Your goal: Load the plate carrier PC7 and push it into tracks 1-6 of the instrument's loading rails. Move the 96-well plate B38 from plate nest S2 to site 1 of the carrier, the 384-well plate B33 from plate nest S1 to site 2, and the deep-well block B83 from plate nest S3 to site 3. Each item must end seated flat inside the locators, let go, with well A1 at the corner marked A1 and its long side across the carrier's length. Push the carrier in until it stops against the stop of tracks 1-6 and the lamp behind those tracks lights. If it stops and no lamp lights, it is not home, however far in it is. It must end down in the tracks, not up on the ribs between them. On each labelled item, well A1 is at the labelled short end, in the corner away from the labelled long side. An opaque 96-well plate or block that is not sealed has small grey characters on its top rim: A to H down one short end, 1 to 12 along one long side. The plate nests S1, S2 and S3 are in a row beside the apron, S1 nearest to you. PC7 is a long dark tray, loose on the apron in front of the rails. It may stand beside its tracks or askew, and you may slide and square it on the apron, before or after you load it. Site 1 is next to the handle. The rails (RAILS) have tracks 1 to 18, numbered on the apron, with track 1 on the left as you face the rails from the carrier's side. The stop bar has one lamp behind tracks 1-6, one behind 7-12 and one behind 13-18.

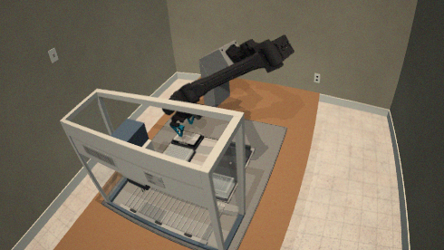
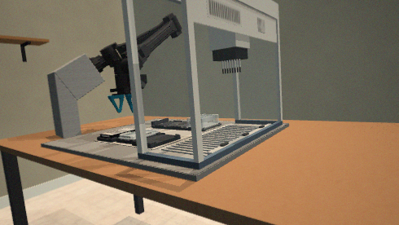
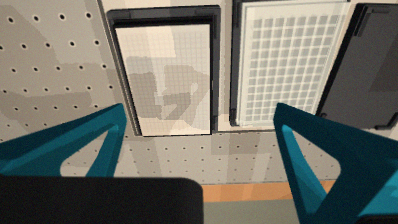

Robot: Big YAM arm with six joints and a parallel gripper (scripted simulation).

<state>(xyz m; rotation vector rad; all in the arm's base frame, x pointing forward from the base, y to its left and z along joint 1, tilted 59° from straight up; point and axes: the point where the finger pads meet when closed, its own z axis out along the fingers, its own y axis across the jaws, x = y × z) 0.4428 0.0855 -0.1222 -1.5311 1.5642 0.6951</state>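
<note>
My gripper is open and empty, with its teal fingers hanging above the row of plate nests. It also shows in the top view and the exterior view. In the wrist view, a pale fine-grid plate lies in a dark nest below and between the fingers. A white plate with larger wells lies in the nest to its right. The third nest looks dark, and I cannot tell what it holds. The dark carrier lies on the apron with a clear plate on it.
The white instrument frame stands over the deck, and its post is close beside my gripper. A pipetting head hangs inside. The ribbed rails run behind the carrier. The arm's grey pedestal stands at the deck's end.
</note>
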